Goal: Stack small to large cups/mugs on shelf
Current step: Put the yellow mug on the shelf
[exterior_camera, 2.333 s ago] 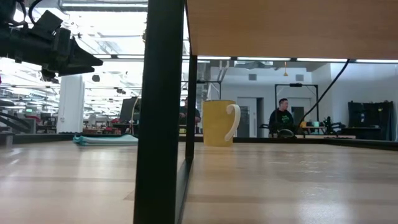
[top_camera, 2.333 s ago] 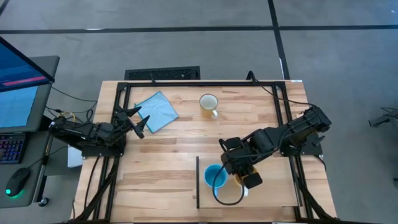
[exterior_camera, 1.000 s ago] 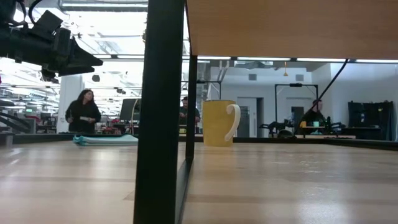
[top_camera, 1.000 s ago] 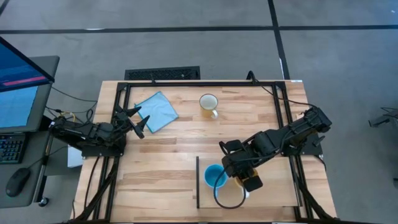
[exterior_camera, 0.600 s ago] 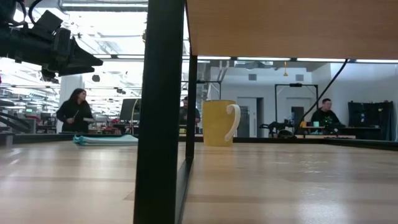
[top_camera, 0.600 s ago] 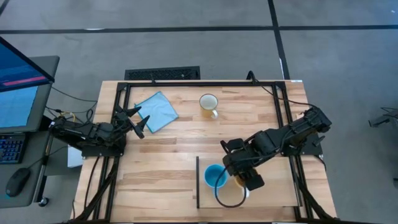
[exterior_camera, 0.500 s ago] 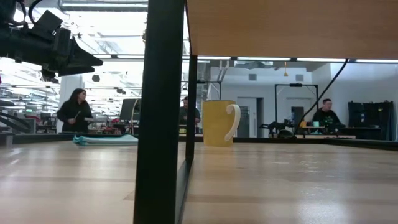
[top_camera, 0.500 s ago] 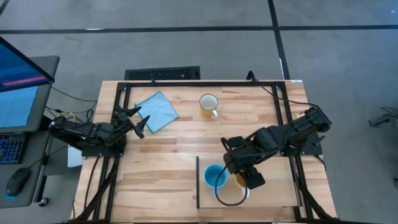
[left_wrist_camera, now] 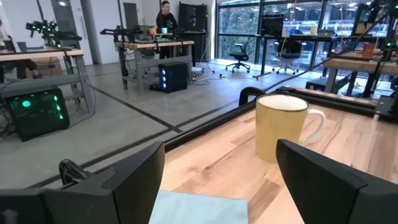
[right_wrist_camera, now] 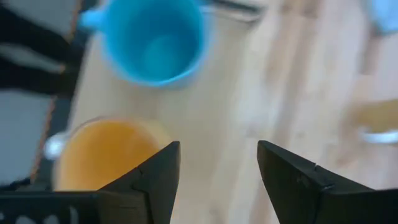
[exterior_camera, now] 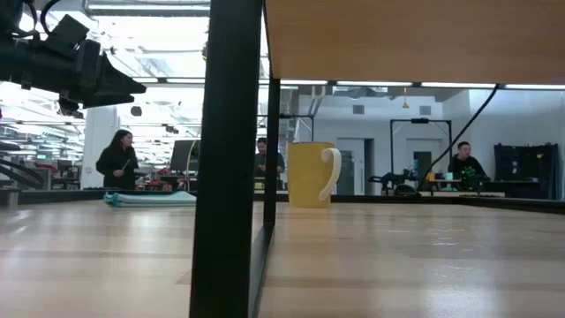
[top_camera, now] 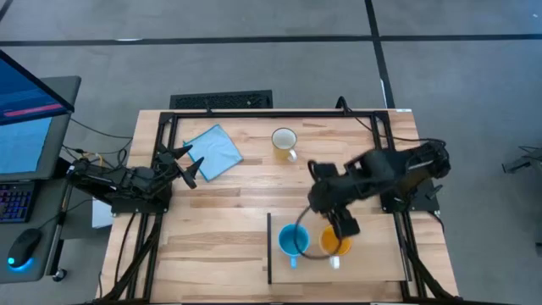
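Blue small mug: on my pale wood shelf, beside the orange mug.
Right gripper: fingers wide apart, empty, above them.
Left gripper: spread wide, idle near the blue cloth.

Right end effector fingers spread, empty, mid-table; left end effector spread, parked at left edge.

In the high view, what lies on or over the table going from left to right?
left gripper → blue cloth → yellow mug → light-blue mug → orange mug
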Controlling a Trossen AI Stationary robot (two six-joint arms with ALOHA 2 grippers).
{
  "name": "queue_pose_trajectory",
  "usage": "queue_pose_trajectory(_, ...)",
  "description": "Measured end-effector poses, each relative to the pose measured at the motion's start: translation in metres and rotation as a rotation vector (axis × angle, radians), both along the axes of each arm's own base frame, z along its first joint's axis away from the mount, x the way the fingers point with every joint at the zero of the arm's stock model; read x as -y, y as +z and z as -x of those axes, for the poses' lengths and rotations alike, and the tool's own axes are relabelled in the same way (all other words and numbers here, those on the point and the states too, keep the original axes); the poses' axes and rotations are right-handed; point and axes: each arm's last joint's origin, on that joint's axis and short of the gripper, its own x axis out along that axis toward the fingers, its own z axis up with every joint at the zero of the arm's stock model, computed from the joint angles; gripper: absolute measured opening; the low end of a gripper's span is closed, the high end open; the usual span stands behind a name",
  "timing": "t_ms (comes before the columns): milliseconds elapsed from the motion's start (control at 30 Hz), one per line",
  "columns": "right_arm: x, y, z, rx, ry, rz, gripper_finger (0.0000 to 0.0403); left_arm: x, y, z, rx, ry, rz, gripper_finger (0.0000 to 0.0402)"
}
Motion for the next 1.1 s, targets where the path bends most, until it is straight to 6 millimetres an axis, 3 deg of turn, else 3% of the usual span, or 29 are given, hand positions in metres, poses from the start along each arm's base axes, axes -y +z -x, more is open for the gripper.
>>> queue_pose_trajectory(133,0.029,0.011,0.002,0.065,-0.056,0.070,0.0235,0.000,0.000,0.000,0.001,0.000,0.000,0.0302)
queue_pose_trajectory(433,0.096,0.043,0.028,0.219,-0.104,0.164,0.0235,0.000,0.000,0.000,-0.002,0.000,0.000,0.0302)
queue_pose_trajectory(667,0.114,0.050,0.013,0.354,-0.295,0.077,0.0235,0.000,0.000,0.000,-0.002,0.000,-0.001,0.0302)
queue_pose_trajectory(867,0.124,0.045,0.000,0.378,-0.114,0.142,0.0235,0.000,0.000,0.000,-0.002,0.000,0.000,0.0302)
queue_pose_trajectory(1100,0.198,0.052,0.012,0.437,-0.392,0.141,0.0235,0.000,0.000,0.000,-0.003,0.000,-0.001,0.0302)
